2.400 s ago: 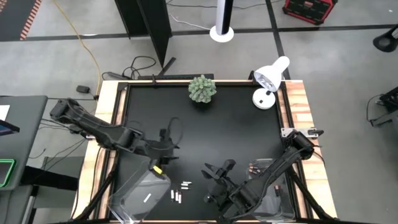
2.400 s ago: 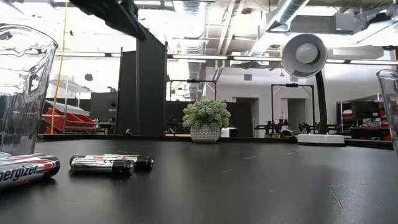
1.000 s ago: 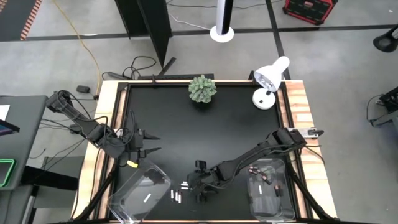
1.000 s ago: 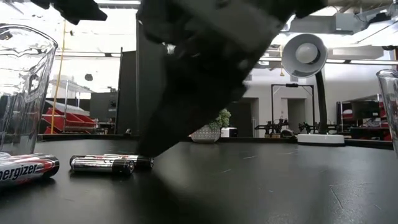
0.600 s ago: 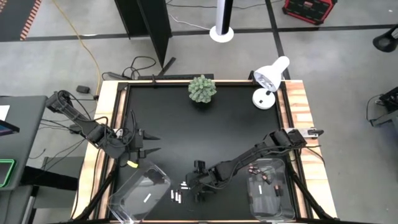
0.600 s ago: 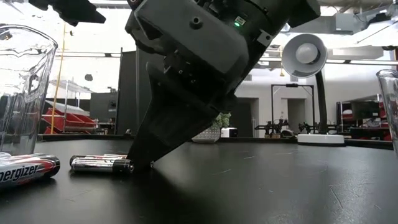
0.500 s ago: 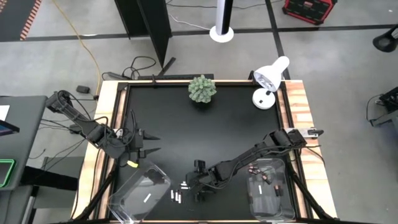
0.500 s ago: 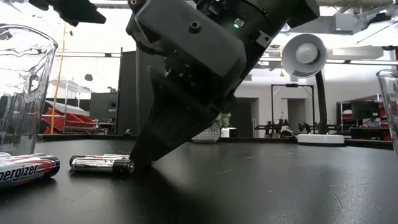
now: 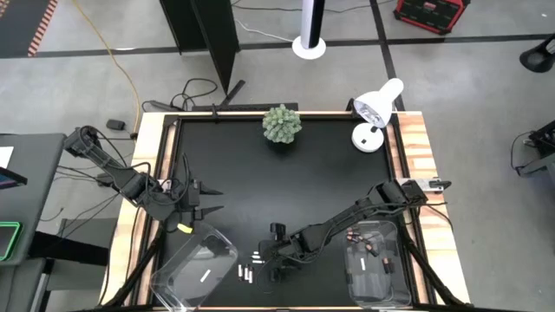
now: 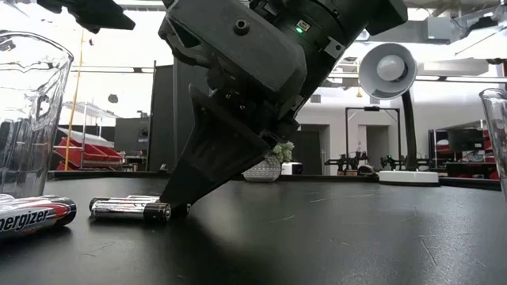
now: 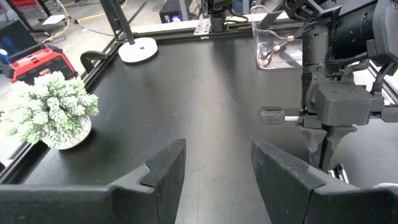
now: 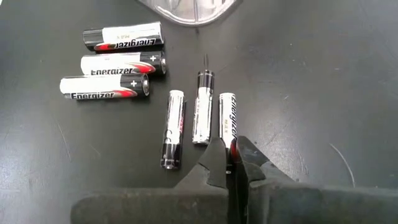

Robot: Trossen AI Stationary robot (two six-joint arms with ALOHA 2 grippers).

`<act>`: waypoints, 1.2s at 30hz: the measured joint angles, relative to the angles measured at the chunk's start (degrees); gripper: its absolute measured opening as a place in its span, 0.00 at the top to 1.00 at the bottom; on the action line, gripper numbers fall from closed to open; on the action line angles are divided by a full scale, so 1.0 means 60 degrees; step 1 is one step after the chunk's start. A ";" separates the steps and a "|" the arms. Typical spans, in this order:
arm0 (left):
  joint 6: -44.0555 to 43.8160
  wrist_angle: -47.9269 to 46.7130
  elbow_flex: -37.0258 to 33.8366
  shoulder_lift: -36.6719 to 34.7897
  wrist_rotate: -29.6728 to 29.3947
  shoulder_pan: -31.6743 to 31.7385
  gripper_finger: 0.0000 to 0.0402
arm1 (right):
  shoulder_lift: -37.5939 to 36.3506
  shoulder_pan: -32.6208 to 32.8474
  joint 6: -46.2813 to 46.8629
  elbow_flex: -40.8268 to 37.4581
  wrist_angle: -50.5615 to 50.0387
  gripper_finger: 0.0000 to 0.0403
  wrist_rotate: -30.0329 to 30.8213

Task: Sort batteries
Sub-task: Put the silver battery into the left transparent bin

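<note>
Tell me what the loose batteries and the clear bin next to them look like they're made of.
Batteries: likely metal cells in glossy printed wrap, judging by silver-black labels and highlights. Clear bin: apparently transparent plastic, since the table shows through its shiny walls.

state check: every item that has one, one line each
right end effector: shut on one battery, down at the table
gripped battery: lying flat, end pinched
five other batteries: lying flat, loose
left end effector: open, empty, parked off to the side
left bin: one battery inside
right bin: several batteries inside
</note>
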 joint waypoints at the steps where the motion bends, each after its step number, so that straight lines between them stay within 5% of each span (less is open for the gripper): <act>1: -0.0005 0.0000 0.0000 0.0000 0.0000 0.0000 0.56 | 0.0004 0.0000 -0.0010 0.0020 -0.0007 0.98 0.0000; 36: -0.0134 -0.0062 0.0007 -0.0001 0.0070 0.0000 0.56 | -0.0120 -0.0029 -0.0699 0.0652 -0.0666 0.99 0.0270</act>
